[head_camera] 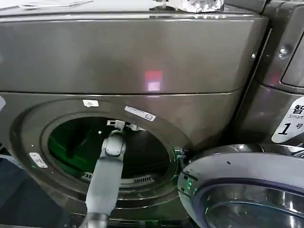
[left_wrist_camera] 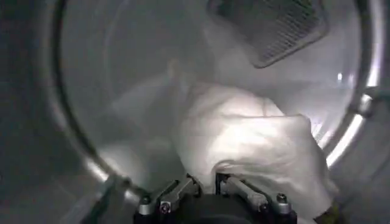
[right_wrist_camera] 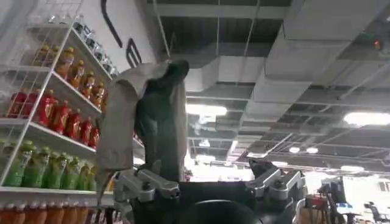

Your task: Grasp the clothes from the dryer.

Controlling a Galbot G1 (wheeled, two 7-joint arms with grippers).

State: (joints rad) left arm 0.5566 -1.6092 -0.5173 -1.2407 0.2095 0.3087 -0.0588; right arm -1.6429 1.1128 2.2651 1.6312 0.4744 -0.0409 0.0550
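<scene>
The dryer (head_camera: 142, 57) is a big brown-grey front-loader with its round mouth (head_camera: 111, 149) open. My left arm (head_camera: 107, 175) reaches through the mouth into the drum. Inside, a whitish-grey cloth bundle (left_wrist_camera: 250, 137) lies on the drum wall. My left gripper (left_wrist_camera: 207, 181) is shut on a fold at the bundle's near edge. My right gripper (right_wrist_camera: 210, 176) points up toward a ceiling, away from the dryer, and stands open. A grey and dark green cloth (right_wrist_camera: 149, 115) hangs in the background beyond its fingers (right_wrist_camera: 146, 185).
The dryer's round door (head_camera: 247, 190) hangs open at the lower right, close to the mouth. Another machine (head_camera: 285, 71) stands to the right, bearing a white sticker with a 1 (head_camera: 287, 121). Shelves of bottles (right_wrist_camera: 55, 115) show behind the right gripper.
</scene>
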